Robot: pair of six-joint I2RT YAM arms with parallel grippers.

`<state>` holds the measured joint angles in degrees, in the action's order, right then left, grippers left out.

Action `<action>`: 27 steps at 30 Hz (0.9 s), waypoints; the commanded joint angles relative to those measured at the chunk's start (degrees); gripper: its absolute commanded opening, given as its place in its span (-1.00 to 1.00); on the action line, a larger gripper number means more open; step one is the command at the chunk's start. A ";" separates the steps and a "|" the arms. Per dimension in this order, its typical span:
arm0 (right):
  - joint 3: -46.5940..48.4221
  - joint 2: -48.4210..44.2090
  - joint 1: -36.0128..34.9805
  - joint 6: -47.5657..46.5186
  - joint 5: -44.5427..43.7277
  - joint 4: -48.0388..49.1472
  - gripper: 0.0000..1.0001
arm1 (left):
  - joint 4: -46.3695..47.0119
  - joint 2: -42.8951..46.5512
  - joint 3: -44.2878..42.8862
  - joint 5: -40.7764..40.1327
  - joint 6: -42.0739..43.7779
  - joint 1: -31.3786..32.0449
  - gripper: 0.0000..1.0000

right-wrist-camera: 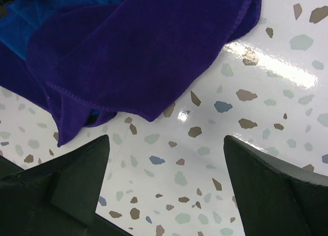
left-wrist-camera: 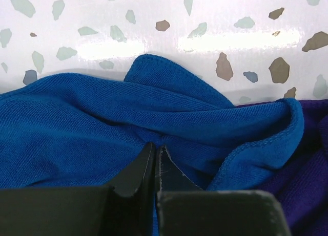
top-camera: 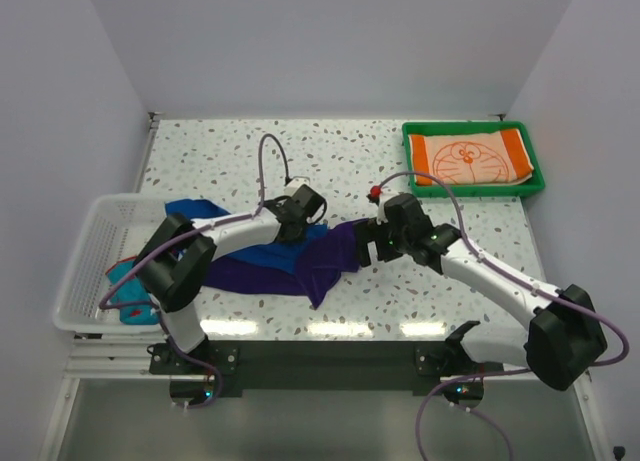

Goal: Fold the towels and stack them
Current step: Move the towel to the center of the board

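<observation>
Mid-frame in the overhead view, a dark purple towel [top-camera: 332, 259], rumpled and loosely spread on the speckled bench [top-camera: 220, 151], one flap trailing toward the lower centre. Tangled with it, a blue towel [top-camera: 196, 209], bunched, showing at the upper left of the heap and again beside the purple cloth between the two arms. In the left wrist view, the same blue towel [left-wrist-camera: 102, 128] across most of the frame in soft ridges, its stitched hem curling at the right against a patch of the purple towel [left-wrist-camera: 307, 174] in the lower right corner.

Left jaws pressed together at the bottom centre of that view, tips buried in a pucker of the blue cloth, creases running in to them: clamped on a pinch of the blue towel. Left arm [top-camera: 235, 236] stretched over the heap from the lower left.

Right jaws wide apart, black fingers [right-wrist-camera: 77, 179] at the lower corners of the right wrist view, only bare bench between them; purple towel [right-wrist-camera: 143, 57] above and to the left, just clear of the tips, blue towel [right-wrist-camera: 31, 16] peeking at the upper left corner. Right arm [top-camera: 490, 281] reaching in from the lower right.

Upper right of the overhead frame: an orange-and-white towel [top-camera: 468, 158] with a cartoon face, folded flat inside a green tray [top-camera: 465, 128]. Far left: a white mesh basket [top-camera: 90, 251] holding teal and red cloth [top-camera: 125, 291].
</observation>
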<state>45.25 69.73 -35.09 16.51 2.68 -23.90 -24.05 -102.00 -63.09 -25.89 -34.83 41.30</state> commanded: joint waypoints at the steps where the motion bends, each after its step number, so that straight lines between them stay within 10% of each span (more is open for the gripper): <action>1: -0.34 1.01 -0.15 1.15 1.80 3.85 0.91 | -0.02 4.07 -1.33 -2.23 0.55 -0.34 -1.00; 18: -0.87 13.05 -0.15 7.57 9.53 16.43 0.73 | -14.69 20.60 -16.44 -14.36 7.31 -2.97 -1.00; 27: -0.17 12.62 -0.24 6.60 9.10 14.50 0.62 | -23.93 25.96 -28.92 -26.74 12.06 -16.14 -1.00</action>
<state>44.10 83.31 -35.16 22.98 10.66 -10.66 -43.97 -79.83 -85.71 -43.97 -25.91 30.06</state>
